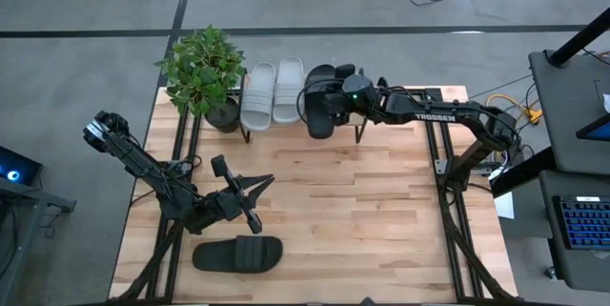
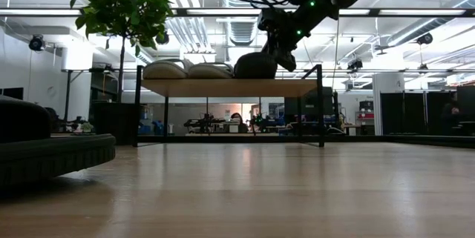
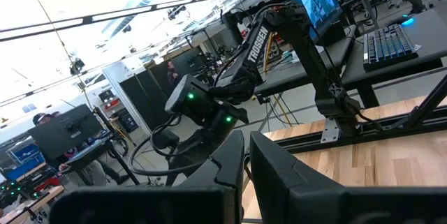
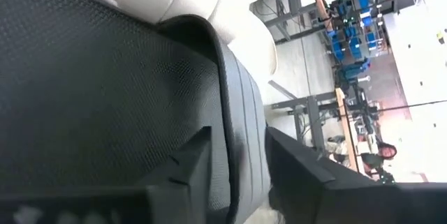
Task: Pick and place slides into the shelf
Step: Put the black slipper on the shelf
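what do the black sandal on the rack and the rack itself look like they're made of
Black sandal: looks like soft moulded foam or rubber, matte, with a fine dotted texture across its surface in the right wrist view. Rack: light wooden top board with a plain pale finish, on thin black legs that look like painted metal. Neither material is certain from looks alone.

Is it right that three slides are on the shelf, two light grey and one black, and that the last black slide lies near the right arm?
Not quite. The high view shows the last black slide lying near the left gripper, not the right arm. The rest holds: two light grey slides and one black slide are on the shelf.
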### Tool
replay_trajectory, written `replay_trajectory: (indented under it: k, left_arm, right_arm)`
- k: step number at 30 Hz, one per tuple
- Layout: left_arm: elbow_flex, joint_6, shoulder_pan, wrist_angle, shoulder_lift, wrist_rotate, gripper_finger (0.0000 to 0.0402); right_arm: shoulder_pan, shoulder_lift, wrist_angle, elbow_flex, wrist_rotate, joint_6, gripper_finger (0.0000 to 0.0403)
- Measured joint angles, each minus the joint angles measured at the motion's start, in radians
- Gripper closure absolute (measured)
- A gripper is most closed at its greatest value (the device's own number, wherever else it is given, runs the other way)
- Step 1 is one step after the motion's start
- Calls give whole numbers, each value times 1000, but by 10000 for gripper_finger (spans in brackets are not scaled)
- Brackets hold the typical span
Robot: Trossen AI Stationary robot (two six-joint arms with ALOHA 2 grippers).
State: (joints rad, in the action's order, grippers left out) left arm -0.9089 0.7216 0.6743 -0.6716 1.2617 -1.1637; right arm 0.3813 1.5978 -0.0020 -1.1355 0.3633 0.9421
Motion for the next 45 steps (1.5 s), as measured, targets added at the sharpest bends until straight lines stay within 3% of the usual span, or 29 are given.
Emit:
replay_trajectory:
  k: [6,13,15,20,23,29,34,39,45]
  left_arm:
    - [0,0,0,0,0,0,391]
    - [0,0,0,0,0,0,391]
    - [0,0,0,1,0,0,391]
    - [0,0,0,9,0,-3,391]
    - [0,0,1,9,0,-34,391]
    - [12,-7,1,14,0,-149,391]
    - [63,-6,18,69,12,-392,391]
    - [94,39,77,71,15,-401,391]
    - [107,37,129,70,22,-408,391]
  right_arm:
    - [-18,-2,-134,-51,1,-29,238]
    - [-28,-2,-363,-191,-28,-169,232]
    - [-29,-3,-453,-248,-130,-242,234]
    - [-38,-7,-666,-394,-552,-423,241]
    - [-76,-26,-733,-413,-645,-471,247]
    - [-221,-103,-757,-336,-632,-488,259]
    - [-367,-202,-697,-200,-425,-542,262]
    - [-494,-315,-506,-6,-199,-609,265]
    - [-592,-430,-232,185,-153,-667,267]
